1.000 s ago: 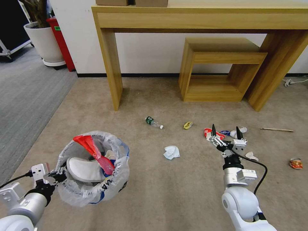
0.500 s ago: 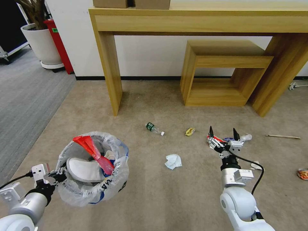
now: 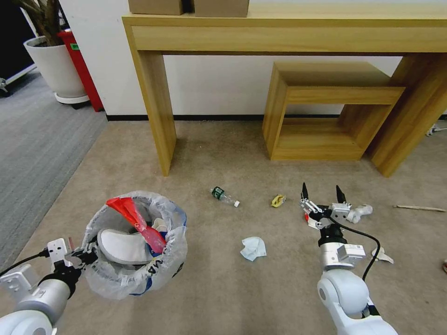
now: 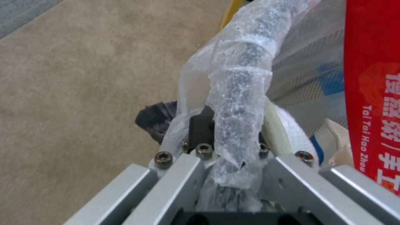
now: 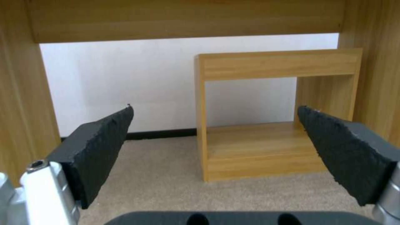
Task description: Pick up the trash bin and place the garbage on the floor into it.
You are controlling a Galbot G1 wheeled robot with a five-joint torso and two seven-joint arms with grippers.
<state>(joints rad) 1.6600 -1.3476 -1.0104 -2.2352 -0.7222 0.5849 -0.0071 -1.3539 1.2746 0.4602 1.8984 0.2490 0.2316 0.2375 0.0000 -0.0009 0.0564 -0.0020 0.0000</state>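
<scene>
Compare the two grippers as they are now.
The left gripper is shut on the trash bin rim, holding it off the floor; the right gripper is open and empty. The left sits near the robot; the right reaches out over the litter.

Trash bin (image 3: 135, 246): round, dark, lined with a translucent white bag with blue print; lower left of the head view, raised off the floor (image 3: 233, 288), holding a white slipper (image 3: 123, 245) and a red wrapper (image 3: 135, 218).

Garbage on beige carpet, mid-frame: small plastic bottle (image 3: 224, 196), yellow scrap (image 3: 278, 200), crumpled paper (image 3: 253, 248); wooden stick (image 3: 419, 208) at right edge.
</scene>
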